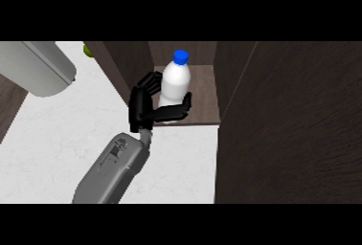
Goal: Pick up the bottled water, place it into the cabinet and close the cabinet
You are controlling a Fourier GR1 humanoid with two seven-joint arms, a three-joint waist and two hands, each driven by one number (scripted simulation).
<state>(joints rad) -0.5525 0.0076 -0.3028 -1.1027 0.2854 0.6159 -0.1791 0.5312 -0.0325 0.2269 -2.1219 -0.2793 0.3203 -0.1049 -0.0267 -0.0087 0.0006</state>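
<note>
Robot hand (150,106) around upright bottle (175,79)

A single grey forearm (113,170) shows, boxy with rounded edges and a smooth, dull casing. Near its upper end sits a darker panel bearing small markings, perhaps vents or lettering, too faint to read. A thin grey wrist joins it to a black hand (145,107) with slim, segmented fingers (147,82).

One grey forearm (113,167) is extended up-frame; its black robot hand (145,107) is curled, thumb spread right.
</note>
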